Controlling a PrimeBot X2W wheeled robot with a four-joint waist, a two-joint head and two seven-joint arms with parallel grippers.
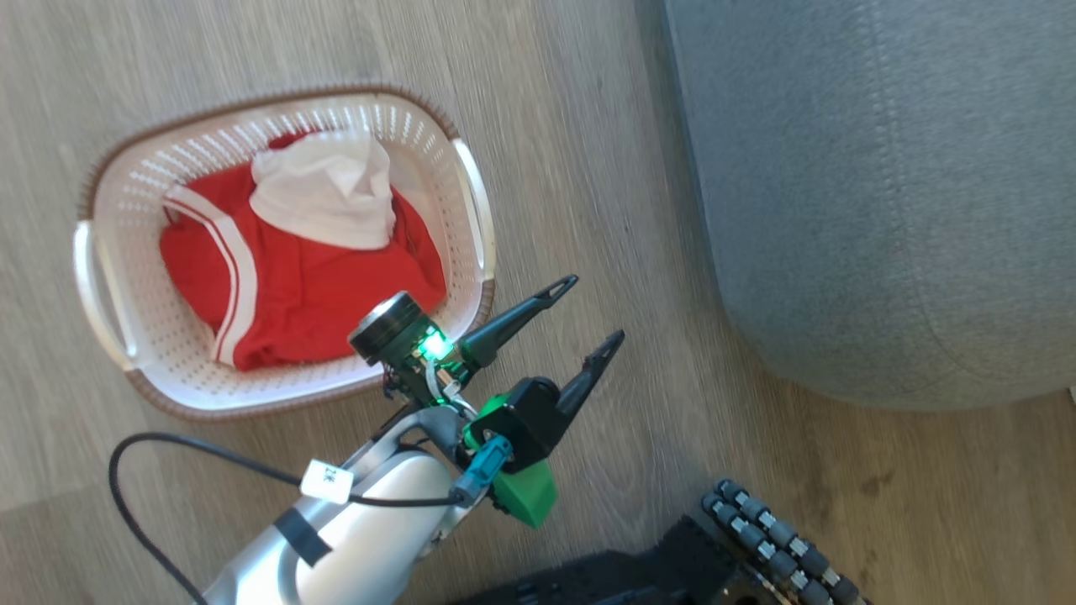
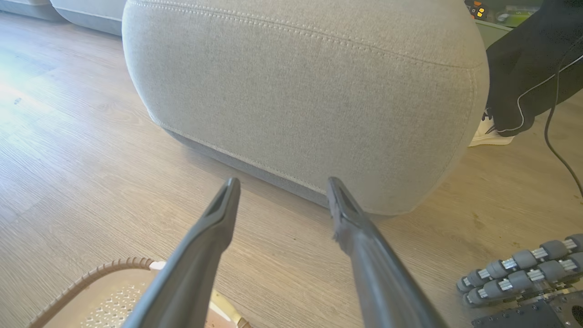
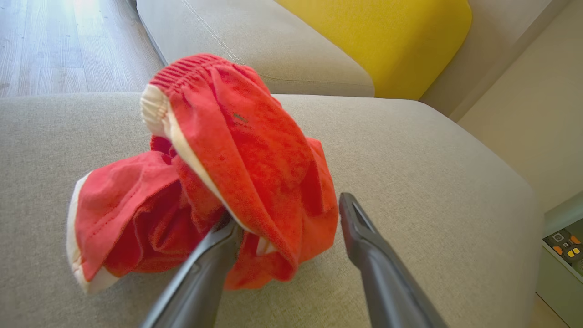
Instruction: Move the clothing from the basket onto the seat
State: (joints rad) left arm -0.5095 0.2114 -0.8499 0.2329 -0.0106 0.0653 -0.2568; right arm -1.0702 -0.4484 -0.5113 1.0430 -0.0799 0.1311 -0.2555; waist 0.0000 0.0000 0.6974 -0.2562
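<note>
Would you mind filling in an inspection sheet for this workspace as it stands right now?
Surface: wooden floor, with the basket standing on it near the grey seat.
Job's things: one red garment lies crumpled on the seat; red clothing with a white cloth on top lies in the basket.
Clutter: nothing seen.
Grippers: left gripper open and empty, by the basket's edge; right gripper open, one finger against the red garment.
Cables: black cable loops beside the left forearm.
Surroundings: yellow cushion behind the seat; roller wheels of the robot's base.
</note>
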